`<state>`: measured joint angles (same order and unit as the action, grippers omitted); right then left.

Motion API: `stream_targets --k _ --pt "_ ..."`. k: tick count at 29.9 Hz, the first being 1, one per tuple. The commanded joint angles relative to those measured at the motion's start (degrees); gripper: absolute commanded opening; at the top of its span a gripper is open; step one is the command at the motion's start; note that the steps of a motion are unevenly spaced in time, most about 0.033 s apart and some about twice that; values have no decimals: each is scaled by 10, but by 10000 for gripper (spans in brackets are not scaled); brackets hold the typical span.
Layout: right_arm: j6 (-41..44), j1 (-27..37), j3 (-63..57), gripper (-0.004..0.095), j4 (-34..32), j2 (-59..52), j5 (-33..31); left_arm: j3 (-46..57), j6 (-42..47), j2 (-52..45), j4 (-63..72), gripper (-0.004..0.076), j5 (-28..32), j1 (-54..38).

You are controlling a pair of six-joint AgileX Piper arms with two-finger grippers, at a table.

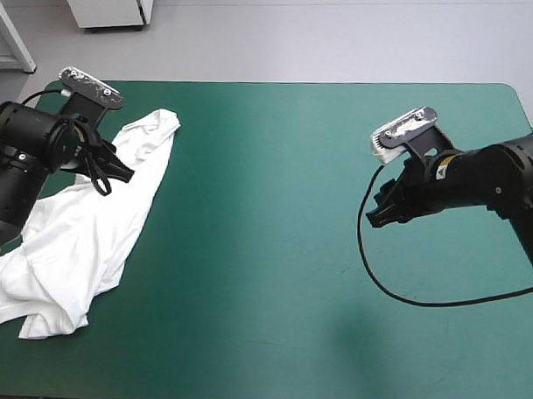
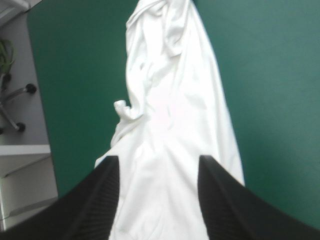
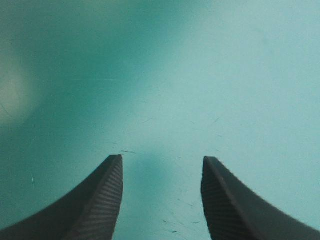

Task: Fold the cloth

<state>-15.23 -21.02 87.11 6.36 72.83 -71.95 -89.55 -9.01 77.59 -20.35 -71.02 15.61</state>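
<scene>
One T-shirt (image 1: 81, 237) lies on the teal-green cover (image 1: 275, 209), on the table's 9 o'clock side and well clear of its middle. It is white, rumpled and stretched into a long strip. In the high view its long axis runs from about 7 o'clock to 1 o'clock. The broad, bunched end sits toward 7 o'clock, reaching the table's left edge near the front corner. The narrow end points toward 1 o'clock, stopping short of the far edge.

There are two grippers. The left gripper (image 1: 117, 178) is over the upper half of the strip, aimed toward 4 o'clock in the high view. In its own wrist view the left gripper (image 2: 159, 159) has its two black fingers spread apart. The T-shirt (image 2: 170, 100) fills the gap between them and runs straight ahead toward 12 o'clock, narrowing as it goes. The cover (image 2: 270, 75) shows on either side. The fingers do not touch the fabric.

The right gripper (image 1: 377, 208) is at the table's 3 o'clock side, pointing toward 8 o'clock, well apart from the T-shirt. In the right wrist view the right gripper (image 3: 162, 157) is also spread, with only bare cover (image 3: 200, 75) between and ahead of its fingers.
</scene>
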Motion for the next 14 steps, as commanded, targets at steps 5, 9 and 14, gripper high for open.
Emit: stream_targets --k 5,9,14 --pt "6 2 3 482 -9 -18 12 37 53 11 -27 393 61 -50" --pt "6 2 3 482 -12 -18 20 41 43 44 22 391 88 -106" --pt "15 2 3 482 -14 -18 28 40 14 101 74 388 96 -154"
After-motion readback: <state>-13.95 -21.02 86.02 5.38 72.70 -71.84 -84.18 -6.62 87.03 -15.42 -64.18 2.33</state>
